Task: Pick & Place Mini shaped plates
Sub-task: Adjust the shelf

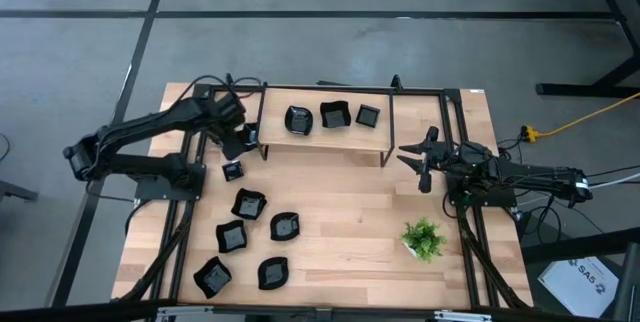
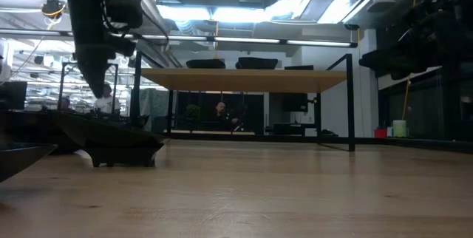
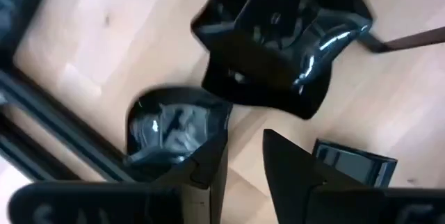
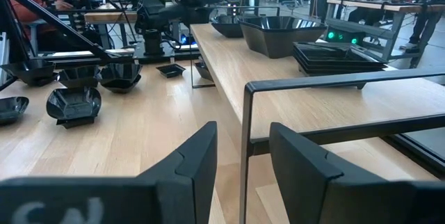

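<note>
The mini shaped plates are small glossy black dishes. Several lie on the table's near left, among them a wavy-edged one [image 1: 248, 203] and a small square one [image 1: 232, 170]. Three more sit on the raised wooden shelf [image 1: 320, 142], such as the middle one [image 1: 334, 115]. My left gripper [image 1: 240, 144] hangs open by the shelf's left end, pointing steeply down. In the left wrist view, bare wood shows between its fingers [image 3: 243, 175]; a round plate [image 3: 170, 123] lies beside one finger, a square one [image 3: 351, 161] beside the other, and a wavy one [image 3: 278, 43] lies beyond. My right gripper [image 1: 415, 157] waits open at the shelf's right end.
The shelf's dark metal frame has legs at both ends; one upright [image 4: 243, 147] stands right in front of my right gripper. A small green potted plant [image 1: 424, 238] stands at the near right. Bare wood lies in the table's middle, between the plates and the plant.
</note>
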